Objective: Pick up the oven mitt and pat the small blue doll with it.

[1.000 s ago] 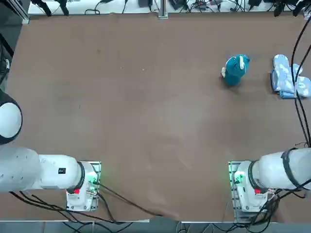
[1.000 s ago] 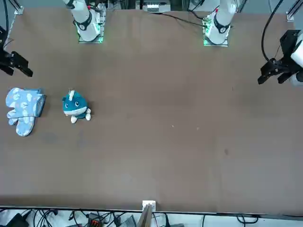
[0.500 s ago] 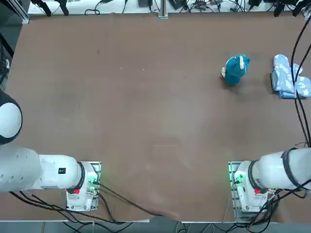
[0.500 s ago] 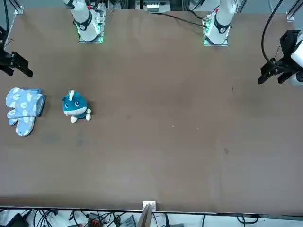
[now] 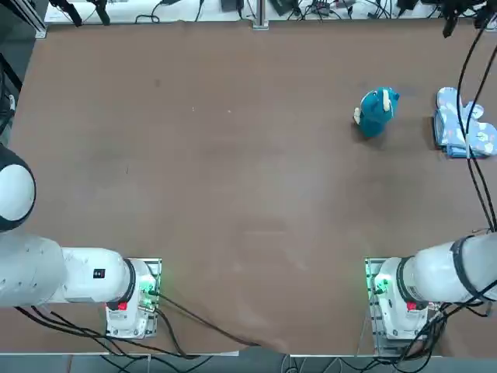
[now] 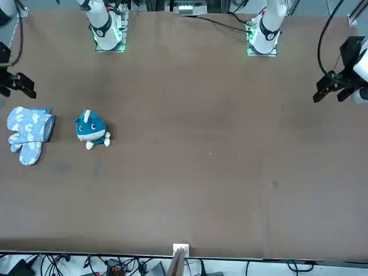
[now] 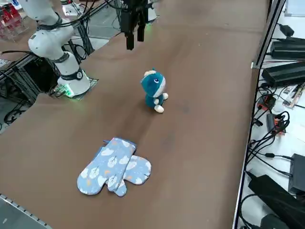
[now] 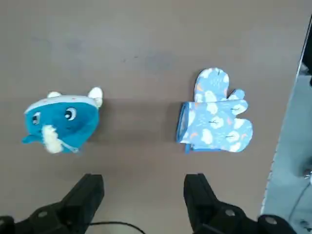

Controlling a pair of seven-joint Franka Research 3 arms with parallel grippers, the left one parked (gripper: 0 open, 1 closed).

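Note:
The small blue doll (image 5: 378,111) (image 6: 91,130) (image 7: 154,90) stands on the brown table at its far right; it is teal with cream patches. The oven mitt (image 5: 459,124) (image 6: 29,131) (image 7: 114,166) lies flat just beyond it, close to the table's right edge; it is pale blue and patterned. My right gripper (image 6: 16,86) (image 7: 135,40) (image 8: 144,195) hangs open high above them, holding nothing. In the right wrist view the doll (image 8: 62,121) and the mitt (image 8: 214,114) both show below its spread fingers.
The table's right edge runs right beside the mitt. Black power bricks (image 7: 285,72) and cables lie past the far edge. The wide brown tabletop (image 5: 233,155) stretches to the left of the doll.
My right gripper has drifted slightly toward the table's right edge and stays open. The doll and the mitt have not moved.

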